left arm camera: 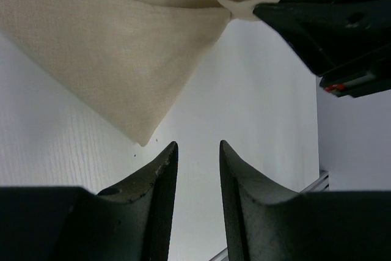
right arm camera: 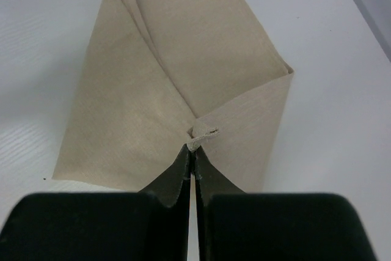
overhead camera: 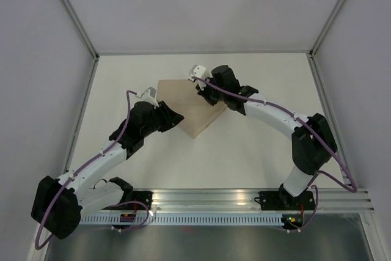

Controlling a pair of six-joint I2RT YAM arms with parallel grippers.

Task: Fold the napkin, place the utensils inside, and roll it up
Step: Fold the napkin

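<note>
The beige napkin (overhead camera: 190, 113) lies partly folded on the white table, also seen in the left wrist view (left arm camera: 110, 53) and the right wrist view (right arm camera: 183, 59). My right gripper (overhead camera: 204, 93) (right arm camera: 192, 150) is shut on one napkin corner, which it holds pinched and raised over the cloth's middle. Its dark fingers (left arm camera: 330, 22) show in the left wrist view at that lifted corner. My left gripper (overhead camera: 180, 119) (left arm camera: 198, 145) stands open just off the napkin's near pointed corner, with only bare table between its fingers. The utensils are out of view.
White enclosure walls with aluminium posts (overhead camera: 73, 10) bound the table at the left, back and right. A metal rail (overhead camera: 244, 197) carrying both arm bases runs along the near edge.
</note>
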